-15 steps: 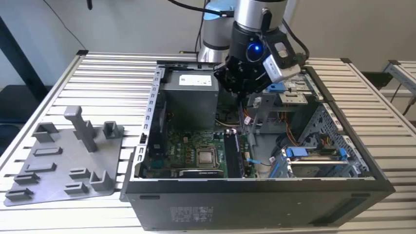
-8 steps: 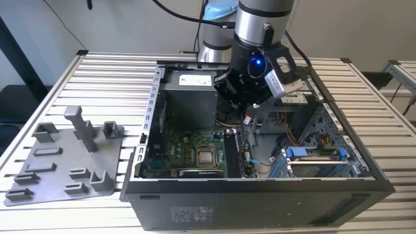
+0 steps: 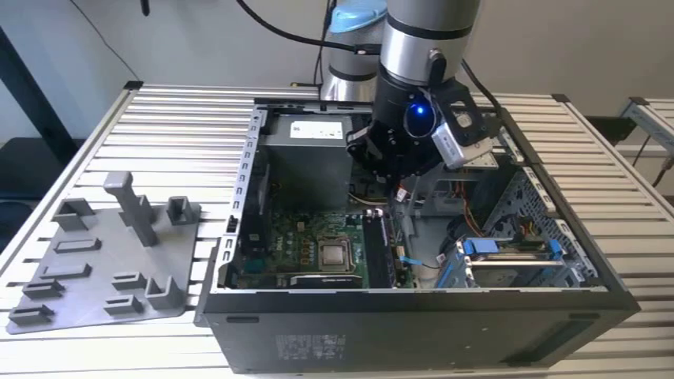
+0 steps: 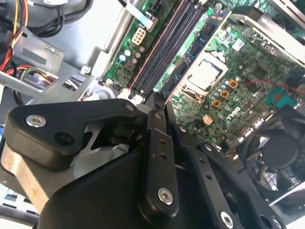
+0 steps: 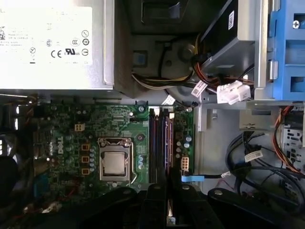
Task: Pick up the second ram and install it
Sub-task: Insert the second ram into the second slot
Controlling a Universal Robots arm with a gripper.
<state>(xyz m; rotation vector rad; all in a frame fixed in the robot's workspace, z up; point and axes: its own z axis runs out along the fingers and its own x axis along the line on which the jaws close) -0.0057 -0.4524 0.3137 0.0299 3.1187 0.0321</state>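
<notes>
My gripper (image 3: 396,175) hangs inside the open computer case (image 3: 421,312), above the motherboard (image 3: 305,245). It is shut on the second ram (image 5: 168,160), a thin dark stick seen edge-on between the black fingers (image 5: 155,202). In the second wrist view the ram's tip (image 4: 157,99) pokes out past the closed gripper (image 4: 158,112). The stick is held just over the long memory slots (image 5: 155,143), (image 4: 164,45), roughly in line with them and near their end. I cannot tell whether it touches a slot.
A grey plastic tray with upright posts (image 3: 106,260) lies on the slatted table at the exterior view's left. Inside the case are the power supply (image 5: 47,43), the processor socket (image 5: 114,162), cable bundles (image 5: 257,157) and a blue drive cage (image 3: 495,249).
</notes>
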